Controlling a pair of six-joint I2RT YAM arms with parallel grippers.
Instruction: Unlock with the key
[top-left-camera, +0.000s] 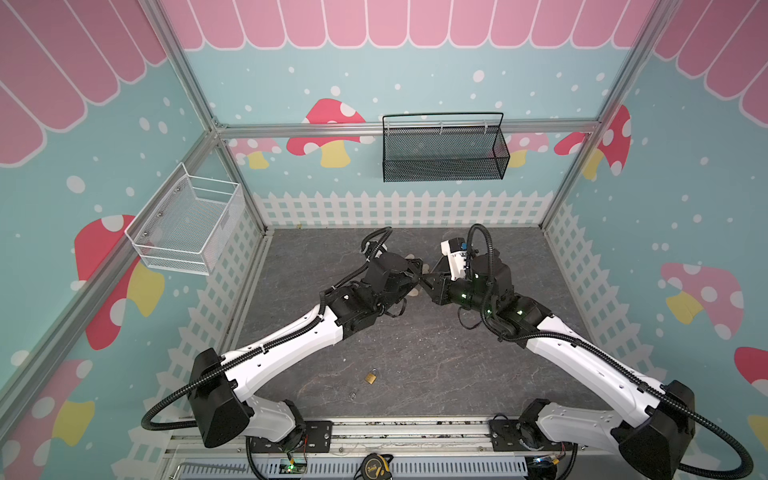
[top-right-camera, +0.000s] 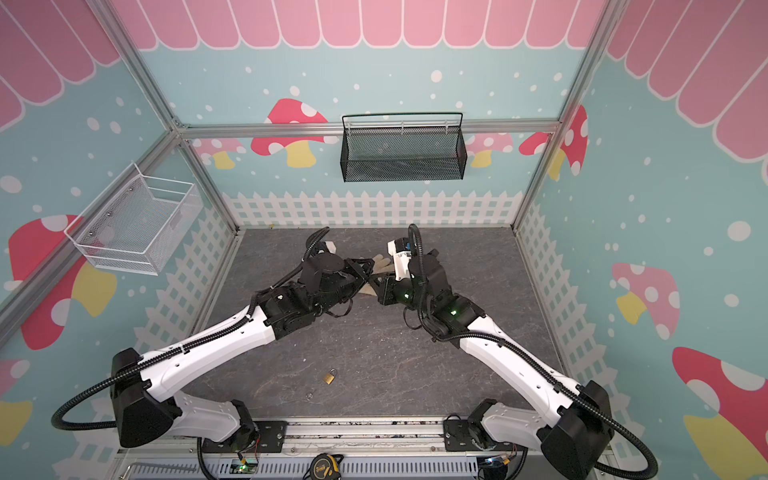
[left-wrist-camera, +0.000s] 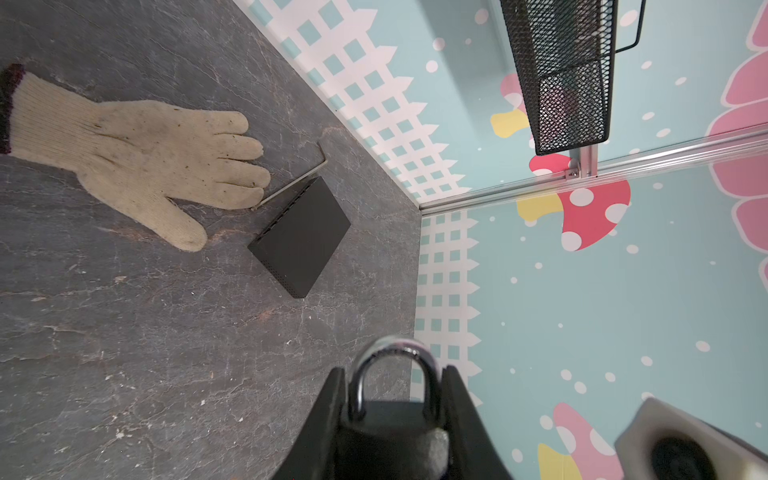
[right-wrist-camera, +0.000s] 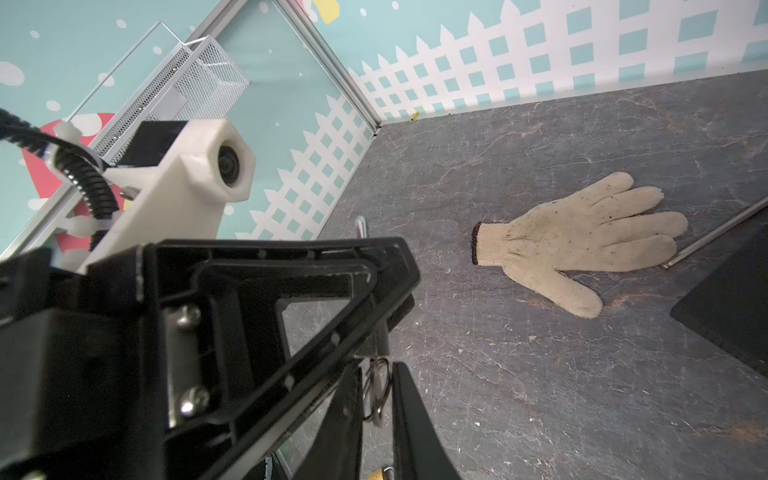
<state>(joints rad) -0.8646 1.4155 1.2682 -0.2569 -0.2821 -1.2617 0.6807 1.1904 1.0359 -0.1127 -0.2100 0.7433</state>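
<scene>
2 grips: left jaws pinch black, silver-shackled padlock; right jaws pinch key ring.

No text can be read anywhere. A yellow label is borne by the tape measure, but its script is blurred.

The left arm and right arm stretch far and inward. The left gripper and right gripper meet tip to tip, jaws narrowly parted.
</scene>
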